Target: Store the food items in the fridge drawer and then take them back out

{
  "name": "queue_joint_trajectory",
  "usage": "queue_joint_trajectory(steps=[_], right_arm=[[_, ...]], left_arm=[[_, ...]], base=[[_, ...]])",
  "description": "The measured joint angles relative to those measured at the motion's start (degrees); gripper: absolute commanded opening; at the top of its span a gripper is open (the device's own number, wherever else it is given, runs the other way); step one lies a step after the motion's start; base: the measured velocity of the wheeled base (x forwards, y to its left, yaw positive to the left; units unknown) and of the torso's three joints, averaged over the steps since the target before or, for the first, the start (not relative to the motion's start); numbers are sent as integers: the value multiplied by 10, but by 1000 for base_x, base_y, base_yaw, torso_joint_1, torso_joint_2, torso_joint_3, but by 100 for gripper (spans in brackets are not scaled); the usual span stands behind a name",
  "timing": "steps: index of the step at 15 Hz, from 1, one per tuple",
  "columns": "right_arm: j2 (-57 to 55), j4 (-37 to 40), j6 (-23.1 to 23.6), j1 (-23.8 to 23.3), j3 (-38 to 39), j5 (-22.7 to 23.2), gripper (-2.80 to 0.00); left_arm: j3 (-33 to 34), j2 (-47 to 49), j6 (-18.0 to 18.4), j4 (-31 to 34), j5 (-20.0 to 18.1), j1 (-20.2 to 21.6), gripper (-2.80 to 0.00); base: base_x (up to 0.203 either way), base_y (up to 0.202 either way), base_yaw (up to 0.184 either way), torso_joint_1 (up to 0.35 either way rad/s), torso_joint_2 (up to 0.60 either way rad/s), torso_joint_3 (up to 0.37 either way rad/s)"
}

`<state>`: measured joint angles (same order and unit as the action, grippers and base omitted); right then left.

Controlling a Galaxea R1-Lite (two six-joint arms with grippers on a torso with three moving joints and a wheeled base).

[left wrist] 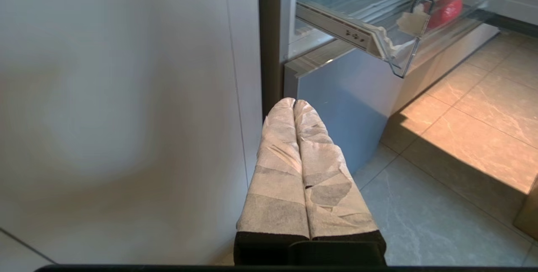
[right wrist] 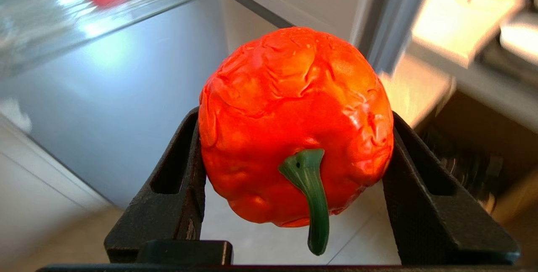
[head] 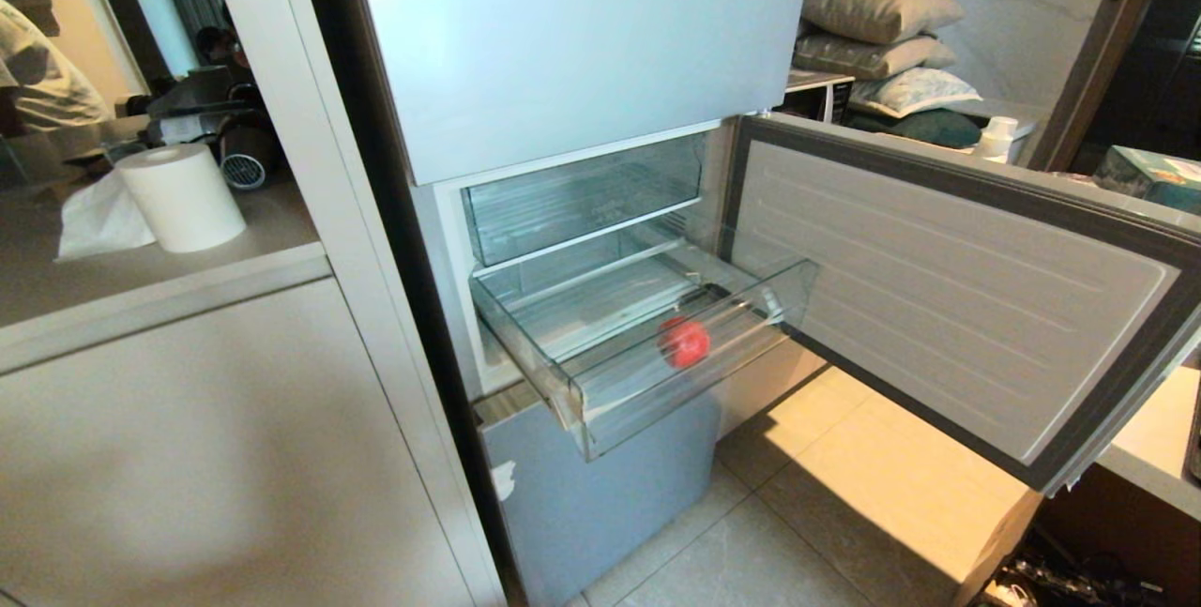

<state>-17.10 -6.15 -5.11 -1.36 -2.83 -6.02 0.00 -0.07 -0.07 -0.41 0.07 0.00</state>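
Orange fruit (right wrist: 294, 125) clamped between right tool (right wrist: 294, 188) fingers, below drawer (head: 657, 401) with red fruit (head: 684, 341).

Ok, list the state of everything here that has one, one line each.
fridge drawer: pulled out, holding the red fruit.
red fruit: lying in the drawer, near its front lip.
orange fruit: gripped in the right pincer.
left pincer: shut, empty, low beside the fridge.
fridge door: swung open.
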Motion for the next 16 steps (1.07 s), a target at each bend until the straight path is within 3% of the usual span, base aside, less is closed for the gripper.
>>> queue_joint_trajectory(steps=[2, 4, 5, 12, 16], right_arm=[[-103, -32, -59, -32, -34, -32, -280], [-211, -55, -94, -106, -80, -43, -280], [-275, -71, -105, -164, -107, -37, -280], [-671, -210, -124, -481, -301, 30, -280], [-829, -232, -118, -608, -432, 78, -280]], left_arm=[[0, 0, 0, 0, 0, 0, -280], [0, 0, 0, 0, 0, 0, -280], [0, 0, 0, 0, 0, 0, -280], [0, 0, 0, 0, 0, 0, -280], [0, 0, 0, 0, 0, 0, -280]], base=[[0, 0, 0, 0, 0, 0], [0, 0, 0, 0, 0, 0], [0, 0, 0, 0, 0, 0], [0, 0, 0, 0, 0, 0], [0, 0, 0, 0, 0, 0]])
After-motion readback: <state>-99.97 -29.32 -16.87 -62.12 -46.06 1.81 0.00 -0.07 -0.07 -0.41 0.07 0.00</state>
